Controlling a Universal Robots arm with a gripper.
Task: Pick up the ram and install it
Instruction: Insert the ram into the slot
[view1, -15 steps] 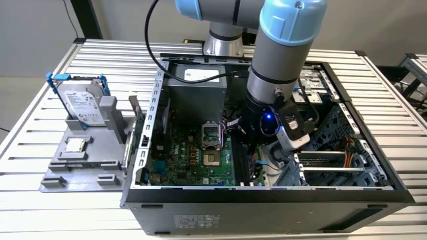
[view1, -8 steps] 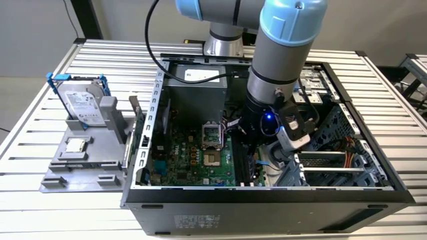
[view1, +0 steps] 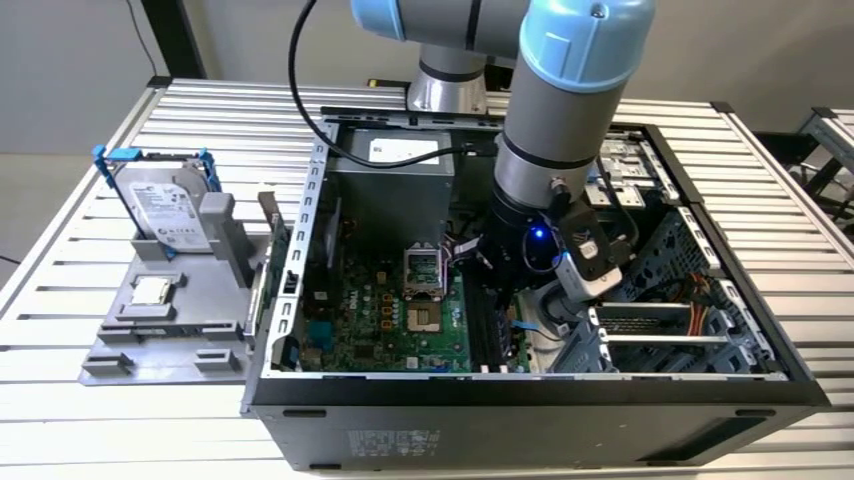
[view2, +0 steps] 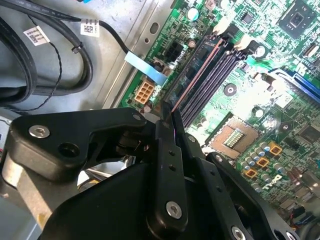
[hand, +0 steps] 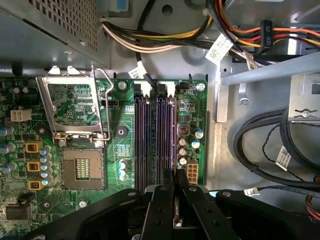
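Note:
The ram (view2: 196, 77) shows edge-on as a thin stick with a pinkish top edge. It stands in the outermost of the dark memory slots (hand: 150, 135) on the green motherboard (hand: 60, 115). My gripper (view2: 169, 117) is shut on the ram's near end, its black fingers (view2: 167, 150) pressed against both faces. In the first wrist view the gripper (hand: 174, 175) sits over the end of the slots, with the ram (hand: 173, 135) running away from it along the slot nearest the board's edge. In the exterior view the gripper (view1: 505, 310) reaches down inside the open computer case (view1: 534, 390).
An open processor socket (hand: 80, 167) with a raised metal frame lies beside the slots. Cable bundles (hand: 260, 145) run along the case floor. Outside the case, a grey holder (view1: 174, 330) carries a silver hard drive (view1: 167, 210) in a blue bracket and a small square chip (view1: 150, 290).

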